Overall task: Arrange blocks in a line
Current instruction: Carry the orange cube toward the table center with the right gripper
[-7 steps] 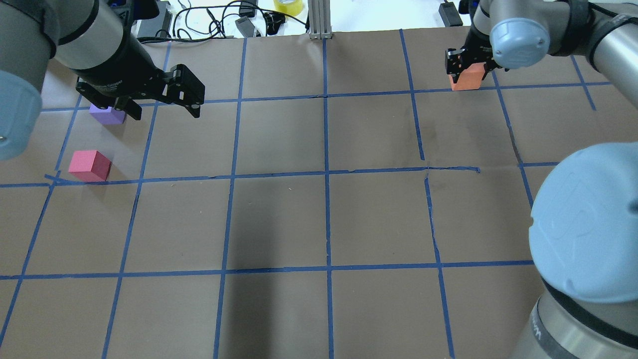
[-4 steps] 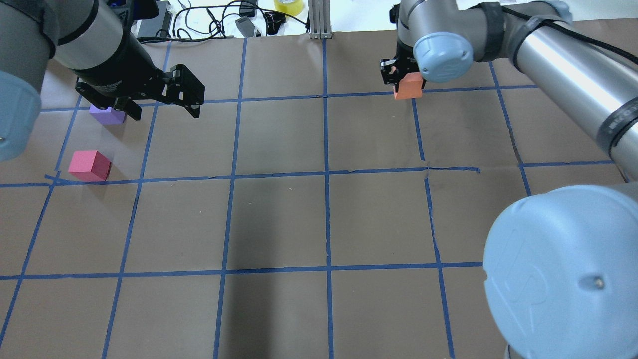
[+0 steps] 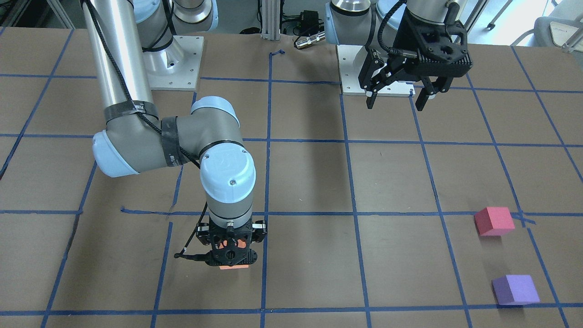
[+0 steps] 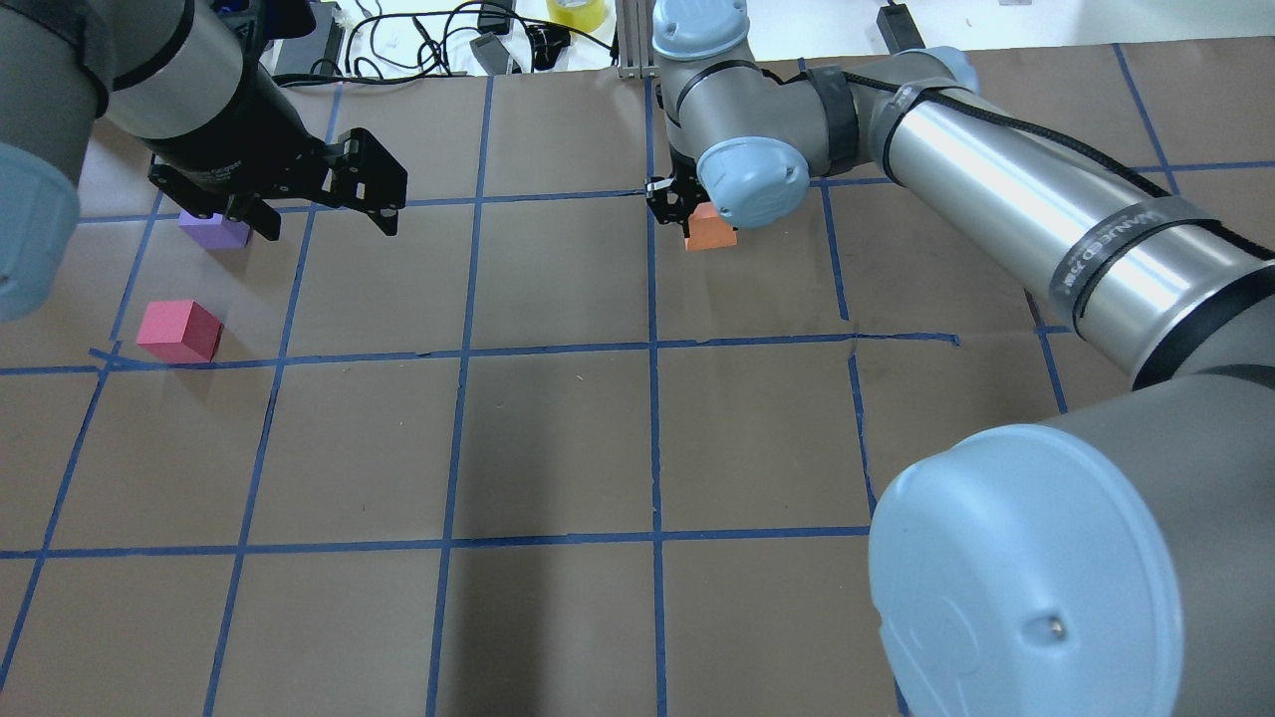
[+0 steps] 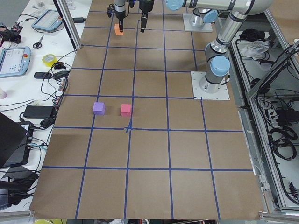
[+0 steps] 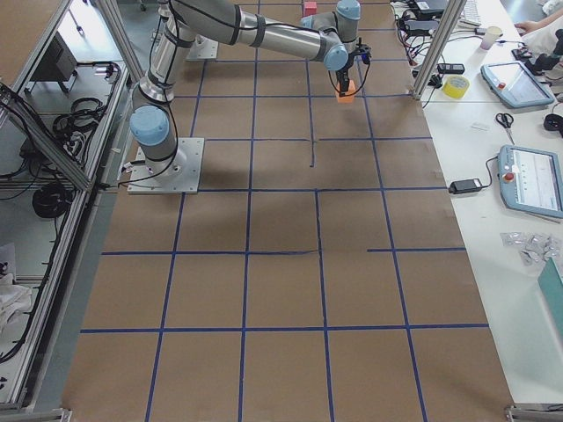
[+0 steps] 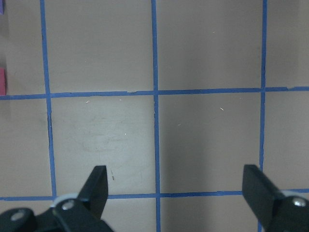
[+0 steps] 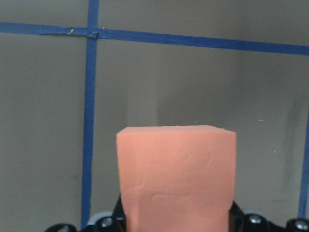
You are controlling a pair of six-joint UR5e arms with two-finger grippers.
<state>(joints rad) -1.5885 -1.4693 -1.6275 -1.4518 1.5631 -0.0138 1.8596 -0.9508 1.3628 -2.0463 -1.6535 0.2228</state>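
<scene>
My right gripper is shut on the orange block and holds it well above the table, just right of the centre tape line in the overhead view. The block fills the lower middle of the right wrist view. The pinkish-red block and the purple block sit on the table at the far left. My left gripper is open and empty, raised just right of the purple block. In the front view they show at the right: pinkish-red, purple, left gripper.
The table is brown paper with a blue tape grid. Cables, a yellow tape roll and an aluminium post stand at the far edge. My right arm's long link stretches over the right half.
My right arm has swung left with the orange block, from the far right to near the centre line. The left arm and the other two blocks have not moved.
</scene>
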